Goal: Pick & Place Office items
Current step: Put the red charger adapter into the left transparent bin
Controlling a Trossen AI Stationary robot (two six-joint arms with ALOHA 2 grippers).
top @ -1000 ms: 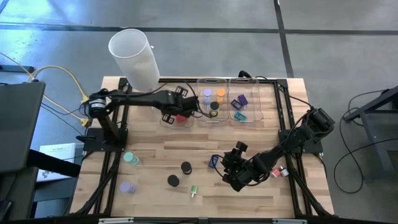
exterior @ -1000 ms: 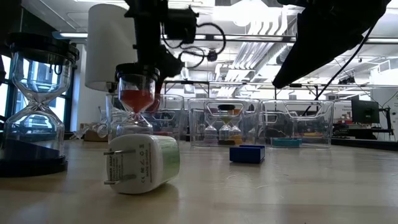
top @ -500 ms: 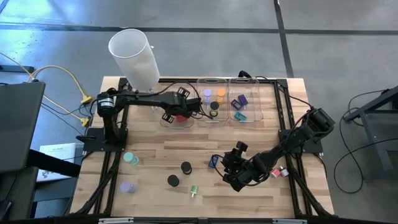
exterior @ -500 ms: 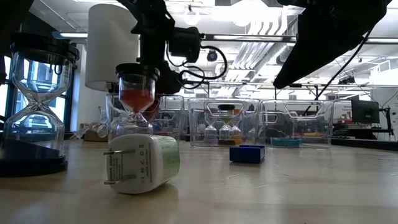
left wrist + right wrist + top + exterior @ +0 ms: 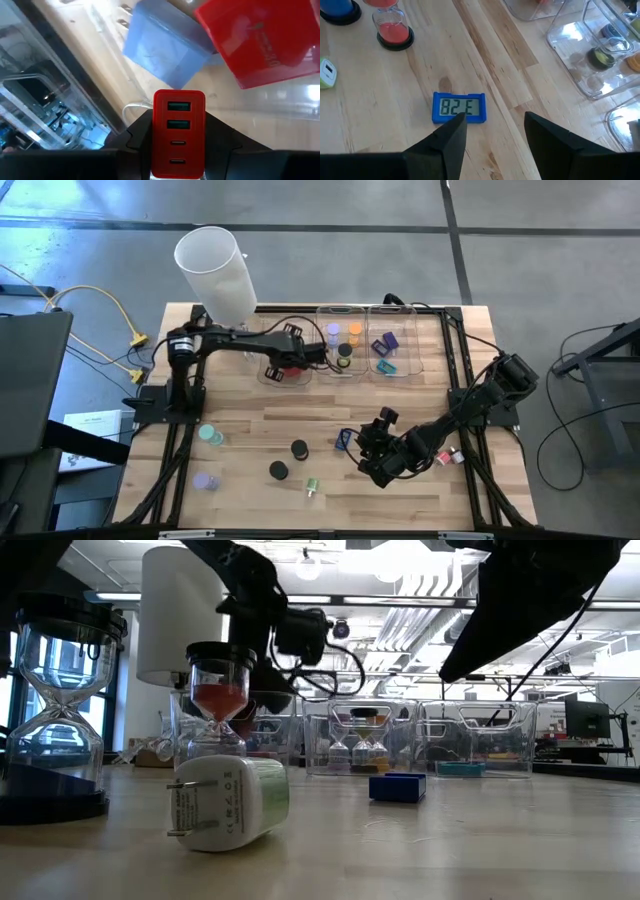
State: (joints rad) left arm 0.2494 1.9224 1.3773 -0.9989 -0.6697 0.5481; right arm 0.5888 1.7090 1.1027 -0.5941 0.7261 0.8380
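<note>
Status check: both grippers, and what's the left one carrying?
Left gripper shut on red charger, over left tray. Right gripper open, empty, above blue clock. Nothing in the way.

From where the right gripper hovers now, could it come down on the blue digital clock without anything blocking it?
Probably yes. The right gripper hangs open just above the blue digital clock, which lies alone on bare table; the red hourglass and trays stand well clear.
</note>
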